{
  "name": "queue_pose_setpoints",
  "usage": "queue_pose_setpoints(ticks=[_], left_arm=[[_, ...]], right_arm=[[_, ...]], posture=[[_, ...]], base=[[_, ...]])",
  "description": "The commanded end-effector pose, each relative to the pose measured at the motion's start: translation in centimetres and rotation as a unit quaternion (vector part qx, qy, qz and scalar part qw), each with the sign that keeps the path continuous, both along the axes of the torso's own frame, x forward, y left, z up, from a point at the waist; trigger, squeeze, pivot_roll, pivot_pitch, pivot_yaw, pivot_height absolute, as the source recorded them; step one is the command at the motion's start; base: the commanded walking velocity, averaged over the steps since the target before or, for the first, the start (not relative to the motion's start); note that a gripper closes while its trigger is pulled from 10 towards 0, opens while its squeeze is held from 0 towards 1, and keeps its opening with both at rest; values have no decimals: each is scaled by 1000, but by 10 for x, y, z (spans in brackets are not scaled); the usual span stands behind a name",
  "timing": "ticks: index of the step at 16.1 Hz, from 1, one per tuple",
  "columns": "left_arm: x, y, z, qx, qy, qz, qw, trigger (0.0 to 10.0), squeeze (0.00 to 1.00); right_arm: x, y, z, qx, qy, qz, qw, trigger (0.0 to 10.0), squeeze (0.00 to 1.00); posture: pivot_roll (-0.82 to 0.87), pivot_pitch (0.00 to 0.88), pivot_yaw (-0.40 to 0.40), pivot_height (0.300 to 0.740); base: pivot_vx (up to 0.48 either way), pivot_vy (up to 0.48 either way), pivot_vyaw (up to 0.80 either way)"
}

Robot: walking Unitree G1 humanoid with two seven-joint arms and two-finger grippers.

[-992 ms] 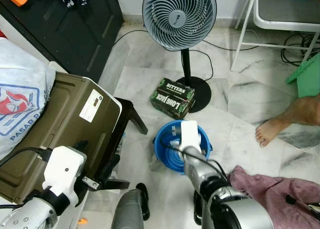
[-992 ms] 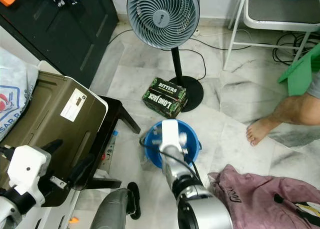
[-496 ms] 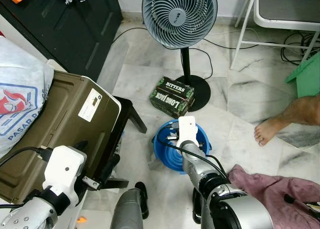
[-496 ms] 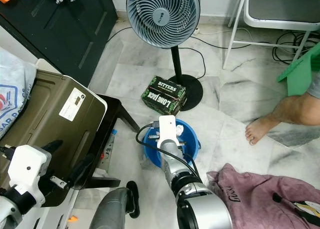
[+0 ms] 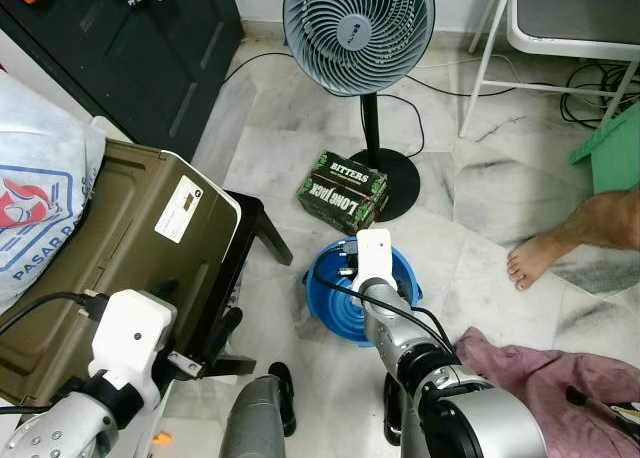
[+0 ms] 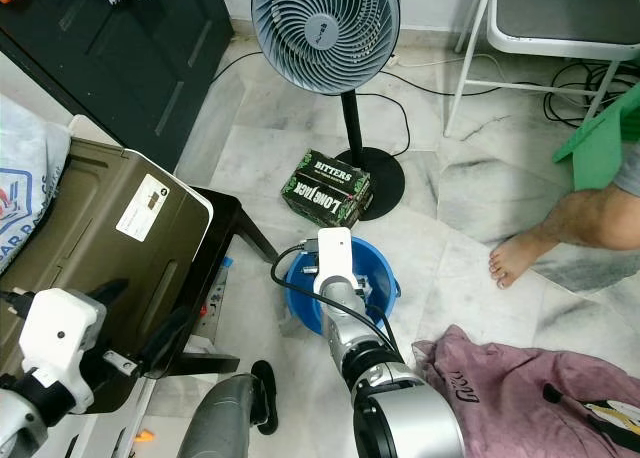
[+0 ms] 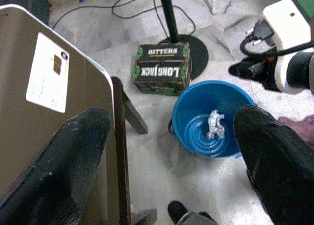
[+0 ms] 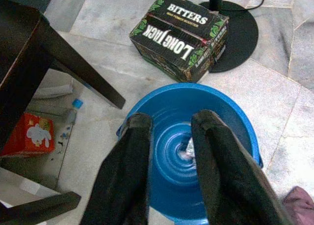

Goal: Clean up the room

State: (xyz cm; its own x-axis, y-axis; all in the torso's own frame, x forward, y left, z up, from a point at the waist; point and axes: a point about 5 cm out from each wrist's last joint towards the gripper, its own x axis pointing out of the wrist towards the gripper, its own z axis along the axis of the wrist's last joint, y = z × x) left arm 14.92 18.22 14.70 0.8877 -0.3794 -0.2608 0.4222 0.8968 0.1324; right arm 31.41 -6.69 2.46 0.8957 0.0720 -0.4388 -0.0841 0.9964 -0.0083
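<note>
Right end effector (image 8: 169,151) hovers over the blue bucket (image 8: 235,136), fingers apart and empty; lift straight up, clear of the rim

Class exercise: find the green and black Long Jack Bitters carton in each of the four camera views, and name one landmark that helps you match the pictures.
Left eye view: Long Jack Bitters carton on the floor beside the fan base.
Right eye view: carton, centre, above the blue bucket.
Left wrist view: carton between the black fingers, beyond the bucket.
Right wrist view: carton near the top, beyond the bucket.
Shared landmark: the blue bucket, next to the carton.
</note>
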Motion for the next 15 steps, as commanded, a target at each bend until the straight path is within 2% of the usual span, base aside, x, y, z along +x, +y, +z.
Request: queue_pose_setpoints(ticks=[1,3,5,7,10,11,12,13,14,15], left_arm=[[2,0,-3,3,3,9,1000,10000,0],[19,-7,-4,-10,-21,13,1000,10000,0],[33,-16,-5,-25,-45,20,998,10000,0],[49,-24,-8,-42,-61,26,997,10000,0],[72,-34,-12,-63,-90,41,993,10000,0],[75,-36,-13,-66,-96,40,992,10000,0],[78,-40,-17,-70,-102,48,991,10000,0],[78,-41,-17,-71,-105,53,991,10000,0],[81,-43,-19,-77,-107,56,990,10000,0],[85,-42,-20,-85,-121,73,986,10000,0]], right_arm=[[0,21,5,27,1,20,999,10000,1000],[9,12,14,37,-15,19,999,10000,1000],[12,3,21,35,-37,36,998,10000,1000],[13,-4,29,54,-57,48,996,10000,1000],[-4,-17,44,48,-83,115,989,10000,1000],[-7,-20,50,54,-102,121,986,10000,1000],[-14,-31,60,56,-140,128,980,10000,1000],[-17,-36,63,58,-150,127,979,10000,1000],[-21,-45,66,56,-158,123,978,10000,1000],[-37,-70,69,59,-166,84,981,10000,1000]], posture=[[204,309,135,740],[163,267,114,740],[110,219,88,740],[59,164,63,740],[-5,63,36,740],[-19,34,32,740],[-41,0,28,740],[-41,0,28,740],[-37,0,21,740],[-29,0,14,740]], base=[[0,0,0],[0,0,0],[0,0,0],[0,0,0],[0,0,0],[0,0,0],[0,0,0],[0,0,0],[0,0,0],[0,0,0]])
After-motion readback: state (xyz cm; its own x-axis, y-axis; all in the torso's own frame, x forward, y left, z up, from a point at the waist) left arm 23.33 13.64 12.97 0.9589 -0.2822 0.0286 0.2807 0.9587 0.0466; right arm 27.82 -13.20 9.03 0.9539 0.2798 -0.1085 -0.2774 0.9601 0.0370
